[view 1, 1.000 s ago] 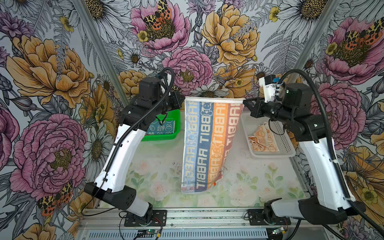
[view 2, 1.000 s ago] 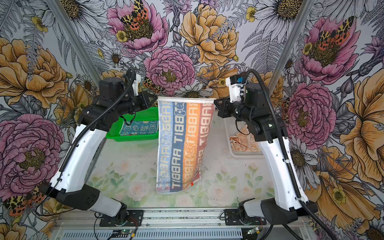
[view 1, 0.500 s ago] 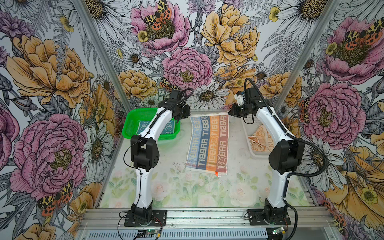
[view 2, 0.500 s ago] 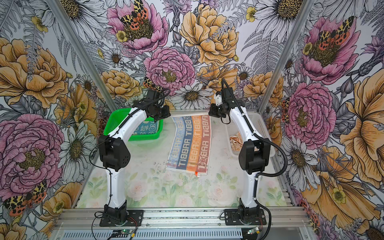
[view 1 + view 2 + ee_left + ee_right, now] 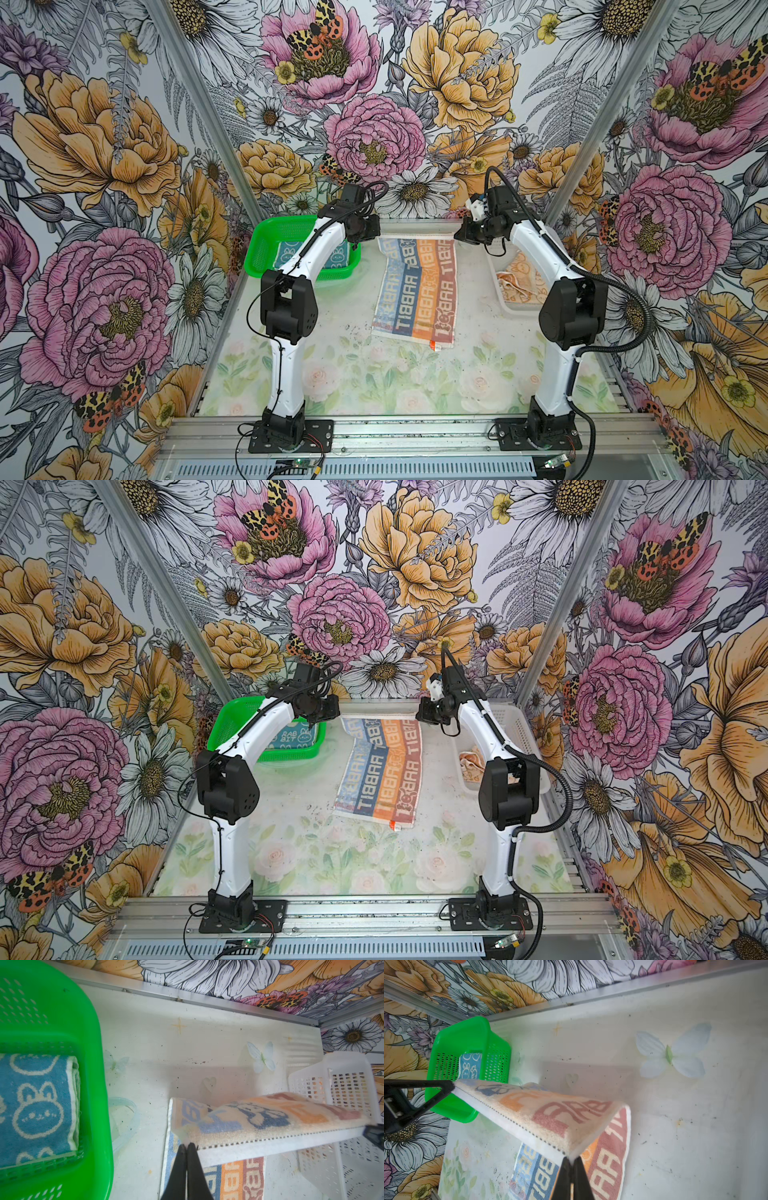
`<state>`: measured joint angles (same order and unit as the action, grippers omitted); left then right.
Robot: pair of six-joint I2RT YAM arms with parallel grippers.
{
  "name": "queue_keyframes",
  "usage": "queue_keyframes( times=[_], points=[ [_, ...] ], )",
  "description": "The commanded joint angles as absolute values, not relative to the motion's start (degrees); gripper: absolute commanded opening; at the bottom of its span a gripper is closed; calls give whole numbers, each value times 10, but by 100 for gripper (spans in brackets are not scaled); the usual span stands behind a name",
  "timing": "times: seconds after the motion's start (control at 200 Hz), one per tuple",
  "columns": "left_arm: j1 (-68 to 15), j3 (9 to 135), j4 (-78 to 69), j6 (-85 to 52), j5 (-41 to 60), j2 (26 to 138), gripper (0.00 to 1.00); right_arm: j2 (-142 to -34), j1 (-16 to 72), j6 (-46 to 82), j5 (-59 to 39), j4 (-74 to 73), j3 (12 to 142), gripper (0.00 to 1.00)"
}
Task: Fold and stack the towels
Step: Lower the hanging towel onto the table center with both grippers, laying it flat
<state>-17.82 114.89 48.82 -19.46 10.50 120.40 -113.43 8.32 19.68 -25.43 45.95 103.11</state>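
The cream towel (image 5: 415, 286) with striped "RABBIT" lettering lies in the middle of the table, its far edge raised off the surface. My left gripper (image 5: 376, 237) is shut on the far-left corner, and its wrist view shows the pinch (image 5: 187, 1145). My right gripper (image 5: 457, 237) is shut on the far-right corner (image 5: 572, 1158). The hem is stretched taut between them. A folded blue towel (image 5: 35, 1105) with white bunnies rests in the green basket (image 5: 266, 237). An orange towel (image 5: 521, 276) lies crumpled in the white basket (image 5: 511, 309).
The green basket stands at the far left, close to my left arm, and the white mesh basket (image 5: 342, 1084) at the far right beside my right arm. The back wall's metal rail (image 5: 207, 999) runs just beyond the grippers. Dark specks dot the table.
Both grippers have gone down and toward the back wall with the cream towel. It hung high and free before; now its near part lies flat on the table.
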Motion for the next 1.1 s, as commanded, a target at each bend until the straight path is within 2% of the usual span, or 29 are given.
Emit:
queue_keyframes(
  times=[0.0, 0.39, 0.686, 1.096],
  points=[
    [-184, 1110, 490, -175, 55, 1158, 0, -1073, 78, 214, -239, 432, 965, 0],
    [-230, 917, 474, -174, 10, 1052, 0, -941, 114, 241, -230, 381, 715, 0],
    [-238, 796, 449, -183, 9, 963, 0, -859, 136, 254, -229, 381, 627, 0],
    [-281, 659, 402, -225, 20, 931, 0, -846, 192, 288, -207, 342, 515, 0]
  ],
)
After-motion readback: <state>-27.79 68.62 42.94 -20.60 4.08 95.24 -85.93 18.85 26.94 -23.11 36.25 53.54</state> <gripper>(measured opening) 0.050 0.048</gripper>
